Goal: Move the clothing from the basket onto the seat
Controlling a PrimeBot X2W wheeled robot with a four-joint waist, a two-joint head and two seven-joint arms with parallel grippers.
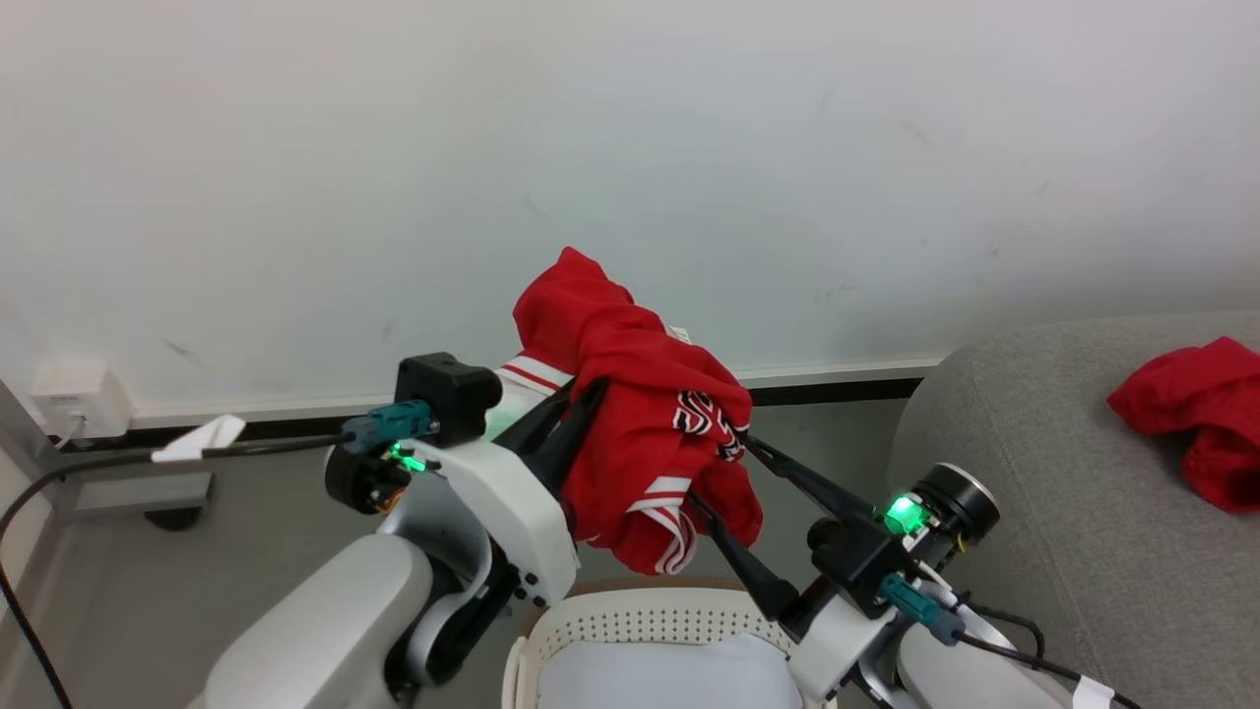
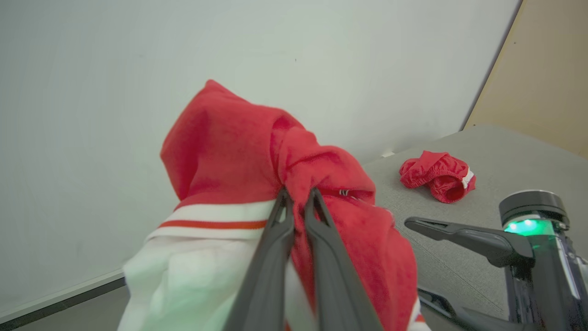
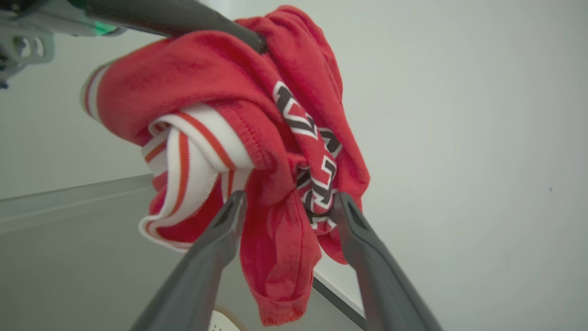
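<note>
Obstacles: wall behind the raised garment. Left claw is pinched on the garment's left side. Right claw has its fingers spread at the garment's right. Basket sits directly beneath.
Free room: open air between garment and sofa. Near part of sofa is bare. Second garment lies toward its right.
In the air, left: cable.

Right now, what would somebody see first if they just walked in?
The bright red shirt with white stripes, held in the air above the white basket. The left gripper is pinched shut on it, and the right gripper has its fingers apart around the lower folds. Next comes a second red garment, lying crumpled on the grey sofa at the head view's right.
</note>
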